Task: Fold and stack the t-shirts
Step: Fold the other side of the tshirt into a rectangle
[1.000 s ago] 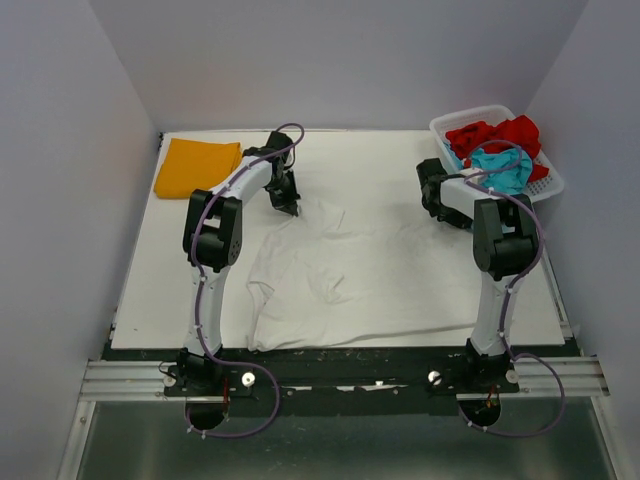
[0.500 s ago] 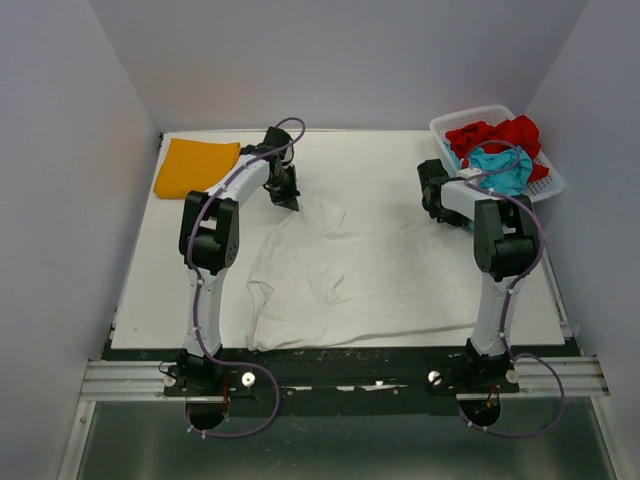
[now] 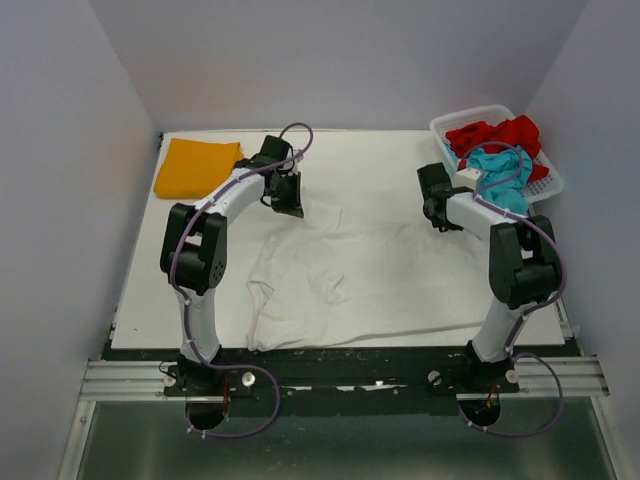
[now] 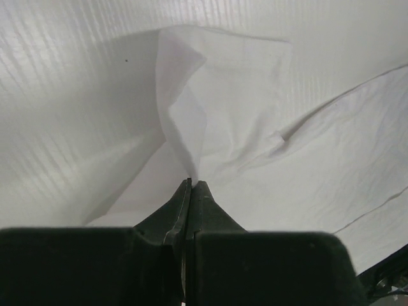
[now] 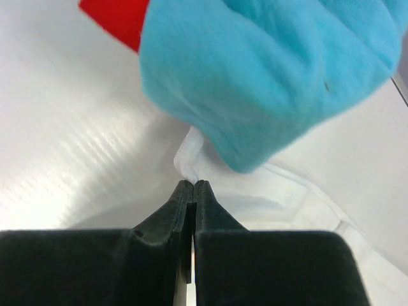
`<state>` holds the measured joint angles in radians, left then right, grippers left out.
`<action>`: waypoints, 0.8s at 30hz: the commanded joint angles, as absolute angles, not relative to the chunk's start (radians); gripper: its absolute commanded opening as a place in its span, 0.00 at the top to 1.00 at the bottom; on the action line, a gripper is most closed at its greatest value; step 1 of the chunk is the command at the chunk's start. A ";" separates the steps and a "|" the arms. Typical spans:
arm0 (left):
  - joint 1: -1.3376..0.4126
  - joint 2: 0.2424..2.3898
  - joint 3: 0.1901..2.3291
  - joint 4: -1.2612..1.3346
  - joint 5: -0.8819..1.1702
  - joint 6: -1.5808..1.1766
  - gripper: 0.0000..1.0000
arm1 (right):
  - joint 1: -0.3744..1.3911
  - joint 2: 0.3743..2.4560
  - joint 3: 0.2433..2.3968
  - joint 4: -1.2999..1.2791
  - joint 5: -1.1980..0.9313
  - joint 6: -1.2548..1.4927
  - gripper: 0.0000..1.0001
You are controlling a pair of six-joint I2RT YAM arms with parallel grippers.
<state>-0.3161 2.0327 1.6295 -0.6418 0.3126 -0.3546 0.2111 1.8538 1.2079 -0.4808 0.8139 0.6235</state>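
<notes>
White t-shirt observed spread, wrinkled, over the centre of the worktop, its bulk lying toward 6 o'clock in the top view. Left end effector noted at the shirt's 11 o'clock corner; in the left wrist view its fingers are seen pressed together on a raised peak of the white t-shirt, the cloth being tented up from the surface to the left end effector. Right end effector noted at the shirt's 2 o'clock corner; in the right wrist view the right end effector is seen closed on a small fold of the white t-shirt at its hem. Teal t-shirt is draped over the near rim of the basket and down beside the right arm, and fills the upper part of the right wrist view as a teal t-shirt hanging just above the fingertips. Red t-shirt recorded bunched in the basket at 2 o'clock, seen also at the top edge of the wrist view. Orange-yellow t-shirt recorded folded flat at 10 o'clock, well apart from the white one
</notes>
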 commanded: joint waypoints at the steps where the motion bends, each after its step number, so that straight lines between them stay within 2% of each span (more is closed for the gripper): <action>1: -0.348 1.895 1.488 -0.529 0.348 -0.311 1.00 | 0.236 1.764 1.138 -0.480 0.789 0.632 0.99; 12: -0.515 1.566 1.165 -0.431 0.163 -0.305 1.00 | 0.273 1.591 1.019 -0.591 0.828 0.695 0.99; 17: -0.572 1.420 1.000 -0.390 0.107 -0.385 1.00 | 0.273 1.493 0.962 -0.632 0.826 0.712 0.99; 24: -0.728 1.230 0.855 -0.436 -0.089 -0.492 1.00 | 0.273 1.423 0.927 -0.687 0.851 0.730 0.98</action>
<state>-0.6582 1.3357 0.9123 -0.4278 0.0486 -0.4099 0.2722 1.4597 0.9478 -0.6231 0.8005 0.6979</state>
